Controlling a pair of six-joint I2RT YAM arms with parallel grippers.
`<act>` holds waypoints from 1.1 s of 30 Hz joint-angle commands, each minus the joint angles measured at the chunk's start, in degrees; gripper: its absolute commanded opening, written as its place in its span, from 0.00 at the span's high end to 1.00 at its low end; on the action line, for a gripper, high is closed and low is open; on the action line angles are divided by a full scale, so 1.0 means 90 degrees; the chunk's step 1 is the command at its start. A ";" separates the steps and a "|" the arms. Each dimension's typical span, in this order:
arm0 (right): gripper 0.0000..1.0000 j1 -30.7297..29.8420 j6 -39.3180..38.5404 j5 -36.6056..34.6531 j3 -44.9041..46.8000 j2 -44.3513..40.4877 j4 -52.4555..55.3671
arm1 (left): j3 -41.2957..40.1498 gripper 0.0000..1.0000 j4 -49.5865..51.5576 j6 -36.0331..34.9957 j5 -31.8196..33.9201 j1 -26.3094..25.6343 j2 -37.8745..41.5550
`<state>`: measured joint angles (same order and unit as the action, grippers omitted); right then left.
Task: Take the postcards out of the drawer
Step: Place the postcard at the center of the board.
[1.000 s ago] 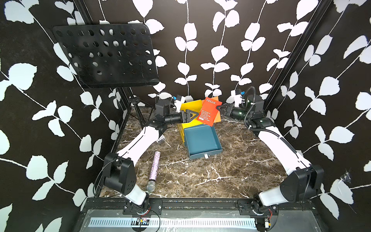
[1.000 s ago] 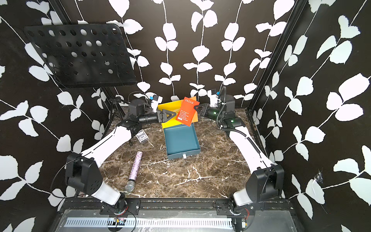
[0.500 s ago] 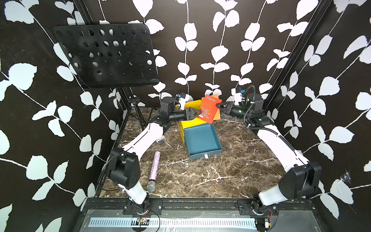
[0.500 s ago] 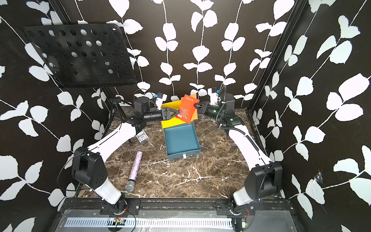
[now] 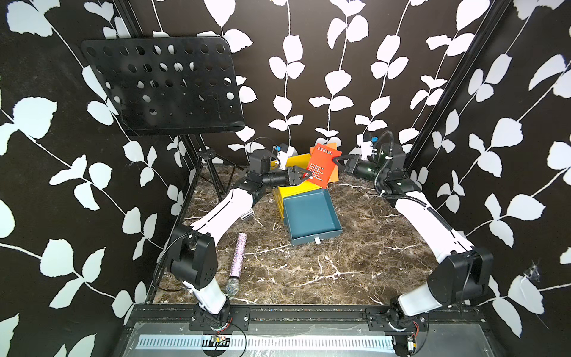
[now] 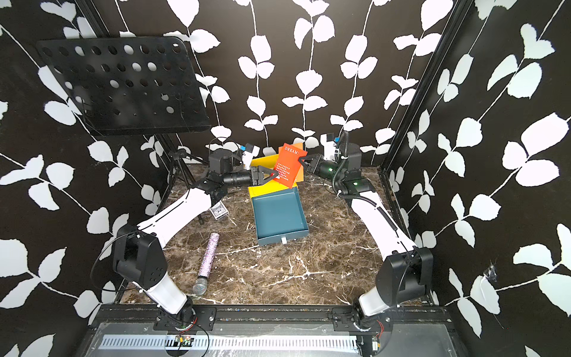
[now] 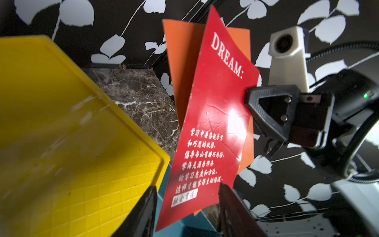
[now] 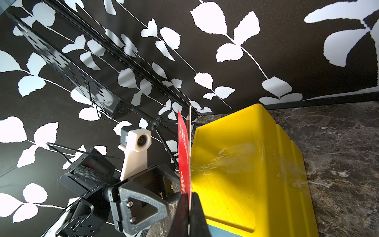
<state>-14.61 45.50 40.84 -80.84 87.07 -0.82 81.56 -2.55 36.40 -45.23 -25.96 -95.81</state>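
While the right gripper (image 5: 335,160) pinches the postcards (image 5: 322,168) by a side edge, red one in front and orange behind, upright in the air over the yellow cabinet (image 5: 295,161) at the bench's (image 5: 340,272) back edge, the blue drawer (image 5: 309,213) below looks empty, so this seems a handover. The left gripper (image 5: 306,177) has its jaws spread astride the cards' lower corner; next it should press shut there before the right lets go.
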 commanded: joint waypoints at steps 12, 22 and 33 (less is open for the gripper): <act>1.00 0.0063 -0.0191 -0.0016 0.0097 -0.0099 0.0105 | 0.0242 1.00 0.0215 -0.0295 0.0217 -0.0012 0.0171; 1.00 0.0299 0.0181 0.0178 0.0761 -0.0211 -0.0418 | 0.0008 1.00 0.0180 -0.0073 0.0696 0.0361 0.0321; 0.98 0.0374 0.0399 0.0257 0.1178 -0.0173 -0.0783 | -0.0281 1.00 -0.0084 0.0256 0.1000 0.0695 0.0423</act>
<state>-13.13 47.75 45.15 -70.67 86.89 -4.97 80.05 -1.52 37.82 -42.35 -23.20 -95.70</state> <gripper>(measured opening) 0.048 0.049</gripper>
